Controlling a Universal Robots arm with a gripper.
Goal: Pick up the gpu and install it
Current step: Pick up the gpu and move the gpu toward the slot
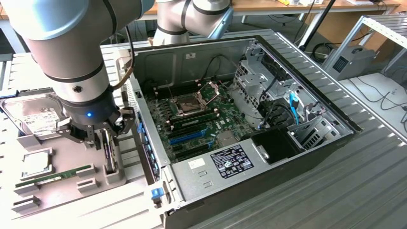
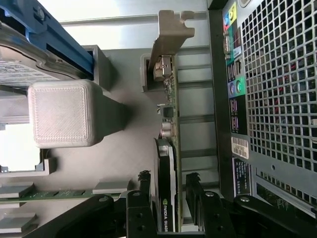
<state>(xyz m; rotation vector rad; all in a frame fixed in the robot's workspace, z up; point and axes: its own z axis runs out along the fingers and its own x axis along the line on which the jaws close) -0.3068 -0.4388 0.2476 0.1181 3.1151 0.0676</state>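
Okay, quick pass: we see the gripper (image 1: 104,137) lowered over the grey fixture tray (image 1: 76,195) that sits at the exterior view's left of the open PC case (image 1: 184,59). The gpu (image 1: 109,156) stands on edge in a slotted holder (image 1: 118,177) on that tray, just beside the case's rear wall, not yet lifted. We judge it is stored upright so its long top edge is offered to a pinch from above. In the wrist view the gripper (image 2: 167,187) has its jaws spread, one black finger (image 2: 144,184) on each side of the gpu (image 2: 166,163). Narrow gaps show on both sides, so we call it open and straddling the card, not clamped. The grey metal bracket (image 2: 171,34) is at the card's far end from the fingers, so they sit over the thicker dark body, likely the sturdier place to grip. The case's mesh rear panel (image 2: 277,99) runs close alongside the card. The hard drive (image 1: 32,114) and the RAM stick (image 1: 54,175) lie in their own tray nests, well apart from the fingers. Inside the case the motherboard (image 1: 190,119) lies exposed, with no card seated that we can make out.
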